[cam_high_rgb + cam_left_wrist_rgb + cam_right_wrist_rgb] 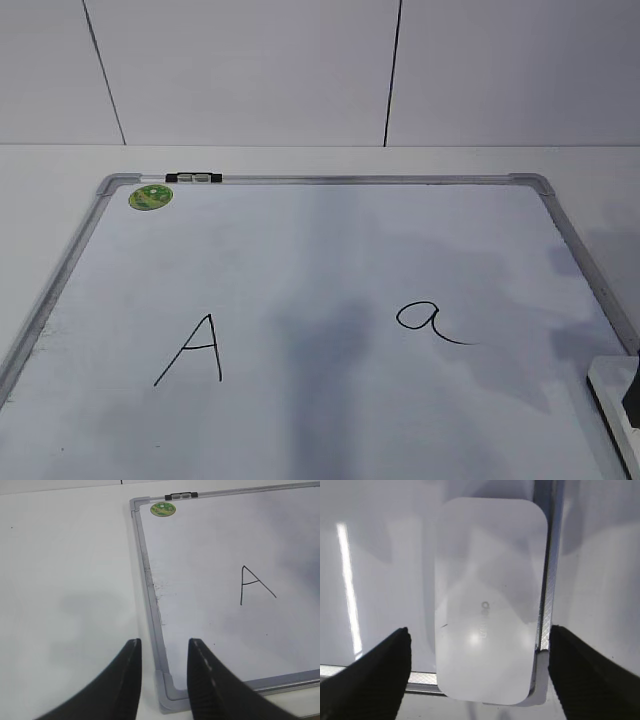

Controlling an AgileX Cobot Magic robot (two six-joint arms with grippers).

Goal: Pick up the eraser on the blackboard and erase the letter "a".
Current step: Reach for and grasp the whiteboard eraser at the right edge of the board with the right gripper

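Eraser [487,600] lies at the blackboard [330,260] corner against the frame, between the right gripper's [479,645] spread jaws, ungrasped. Closing may catch the frame rail. Letter "a" [430,320] stays unerased; capital "A" [195,350] risks smudging. Left gripper [164,650] hangs open.

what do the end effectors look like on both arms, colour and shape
Both have black fingers. The left end effector shows two curved fingers tapering to narrow tips. The right end effector shows broad, matte, wedge-like fingers. No cables or markings are visible.
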